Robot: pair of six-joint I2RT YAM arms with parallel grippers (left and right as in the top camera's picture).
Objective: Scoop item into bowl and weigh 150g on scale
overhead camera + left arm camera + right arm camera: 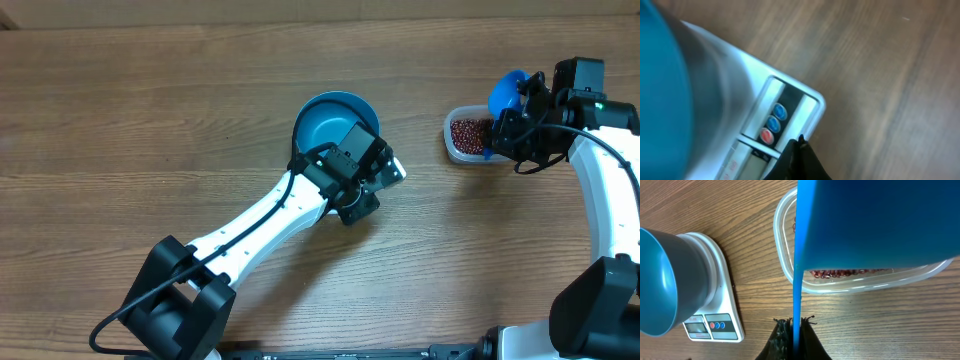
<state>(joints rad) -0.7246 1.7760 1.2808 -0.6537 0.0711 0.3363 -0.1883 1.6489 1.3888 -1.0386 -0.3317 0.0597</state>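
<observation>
On one scale [726, 299] sits one bowl [665, 280]; left claw [799, 145] closed, right claw [796, 323] apparently pinching one scoop [880, 225].

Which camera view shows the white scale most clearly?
The right wrist view: the scale shows its top, display and buttons, under the bowl. The left wrist view gives only a blurred corner with the buttons. Overhead, the left arm hides nearly all of it.

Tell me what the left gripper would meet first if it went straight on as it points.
The left gripper would probably meet the scale first, at its front edge by the red button; depth is unclear.
</observation>
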